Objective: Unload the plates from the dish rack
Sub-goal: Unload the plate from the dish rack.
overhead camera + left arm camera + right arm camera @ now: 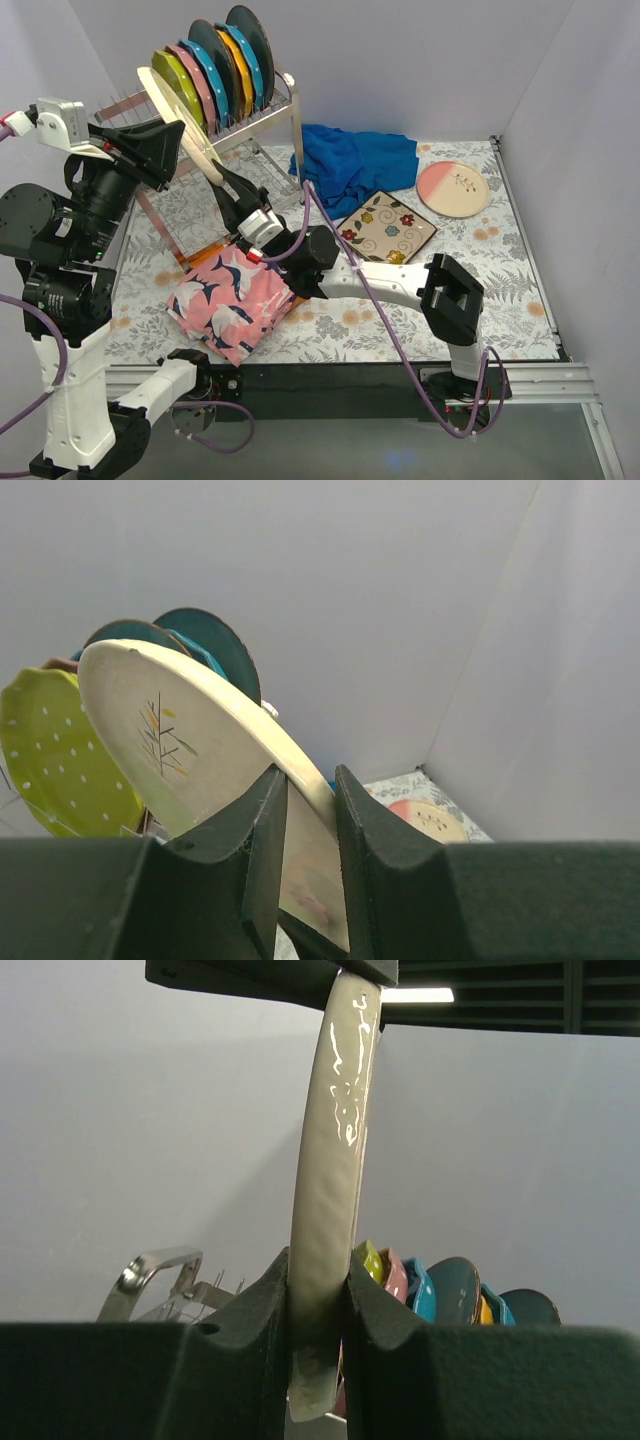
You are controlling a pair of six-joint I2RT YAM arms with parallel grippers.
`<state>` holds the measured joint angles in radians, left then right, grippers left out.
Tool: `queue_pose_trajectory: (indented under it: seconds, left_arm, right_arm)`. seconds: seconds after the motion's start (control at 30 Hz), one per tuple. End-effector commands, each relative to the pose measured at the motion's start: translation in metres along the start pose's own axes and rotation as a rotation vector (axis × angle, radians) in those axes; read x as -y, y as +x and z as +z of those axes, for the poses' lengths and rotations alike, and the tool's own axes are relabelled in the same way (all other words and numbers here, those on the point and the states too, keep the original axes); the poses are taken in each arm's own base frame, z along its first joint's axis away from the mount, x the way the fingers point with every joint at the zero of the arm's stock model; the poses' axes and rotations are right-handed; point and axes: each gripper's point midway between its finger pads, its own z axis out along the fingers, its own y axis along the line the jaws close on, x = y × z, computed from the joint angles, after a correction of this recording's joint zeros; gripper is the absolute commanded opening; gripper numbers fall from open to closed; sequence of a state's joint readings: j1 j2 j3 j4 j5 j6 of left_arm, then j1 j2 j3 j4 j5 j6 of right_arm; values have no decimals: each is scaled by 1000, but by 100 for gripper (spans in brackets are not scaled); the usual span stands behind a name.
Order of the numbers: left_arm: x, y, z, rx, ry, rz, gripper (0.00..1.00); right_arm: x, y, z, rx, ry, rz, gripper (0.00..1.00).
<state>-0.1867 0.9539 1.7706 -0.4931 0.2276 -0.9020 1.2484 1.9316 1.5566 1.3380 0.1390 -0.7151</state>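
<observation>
While aloft, left tool (310,785) astride plate (180,730)

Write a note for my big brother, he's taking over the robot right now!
Grippers: the left gripper is shut on the upper rim of the cream plate; the right gripper is shut on its lower rim.
Plate: tilted, held at the front of the dish rack.
Done: the round pink plate and the square floral plate lie on the table near the blue cloth.
To do: set the cream plate down, then unload the coloured plates standing in the rack.
</observation>
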Motion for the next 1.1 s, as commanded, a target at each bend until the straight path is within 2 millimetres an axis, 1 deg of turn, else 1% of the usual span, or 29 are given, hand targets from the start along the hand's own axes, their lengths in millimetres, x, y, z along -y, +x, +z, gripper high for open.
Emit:
queue_pose_trajectory:
  seconds: [0.0, 0.1, 0.17, 0.2, 0.23, 0.3, 0.33, 0.4, 0.43, 0.47, 0.5, 0.6, 0.63, 0.7, 0.73, 0.77, 0.83, 0.9, 0.93, 0.97, 1.0, 1.03, 1.07]
  left_arm:
    - [26, -17, -4, 69, 137, 32, 0]
    - [29, -17, -8, 69, 152, 27, 0]
    - [33, -16, -10, 64, 165, 12, 0]
    - [35, -12, -11, 53, 179, 2, 0]
    - [36, -11, -11, 48, 183, -7, 0]
    - [39, 0, -10, 19, 205, -42, 0]
    - [39, 3, -9, 9, 209, -51, 0]
    - [39, 12, -8, -12, 215, -76, 0]
    - [39, 16, -6, -23, 223, -86, 0]
    - [41, 17, -6, -25, 232, -91, 0]
    - [40, 23, -4, -42, 235, -113, 0]
    - [46, 33, -2, -75, 274, -155, 0]
    - [47, 38, 0, -87, 286, -167, 0]
    - [46, 42, 1, -94, 283, -189, 0]
    - [45, 46, 2, -99, 279, -204, 0]
    - [44, 48, 2, -101, 277, -212, 0]
    - [46, 55, 3, -109, 288, -242, 0]
    - [47, 61, 3, -122, 305, -259, 0]
    - [48, 61, 4, -119, 312, -263, 0]
    - [47, 69, 5, -136, 311, -285, 0]
    - [47, 71, 5, -139, 310, -290, 0]
    - [47, 72, 6, -138, 312, -295, 0]
    - [46, 77, 6, -147, 308, -306, 0]
  right_arm:
    - [1, -56, -3, 142, 4, -12, 1]
    - [3, -61, -8, 142, 17, -22, 1]
    - [9, -67, -11, 143, 34, -14, 1]
    - [6, -64, -17, 132, 27, -12, 1]
    - [12, -68, -19, 128, 44, -8, 1]
    - [16, -72, -26, 128, 68, 0, 1]
    - [14, -67, -34, 109, 63, 2, 1]
    - [20, -76, -39, 116, 78, 6, 1]
    - [19, -73, -44, 99, 77, 0, 1]
    - [21, -76, -45, 100, 82, -3, 1]
    - [23, -77, -46, 101, 89, -19, 1]
    - [29, -79, -51, 84, 113, -27, 1]
    - [34, -80, -52, 75, 131, -32, 1]
    - [38, -78, -57, 54, 150, -42, 1]
    - [46, -79, -59, 45, 175, -52, 1]
    - [45, -74, -66, 28, 175, -61, 1]
    - [56, -77, -72, 24, 209, -67, 1]
    - [56, -73, -78, 7, 201, -82, 1]
    - [59, -75, -80, 5, 206, -86, 1]
    - [60, -74, -82, 1, 207, -92, 1]
    - [59, -71, -86, -12, 200, -95, 1]
    - [64, -72, -88, -22, 216, -94, 1]
    - [65, -70, -91, -31, 215, -99, 1]
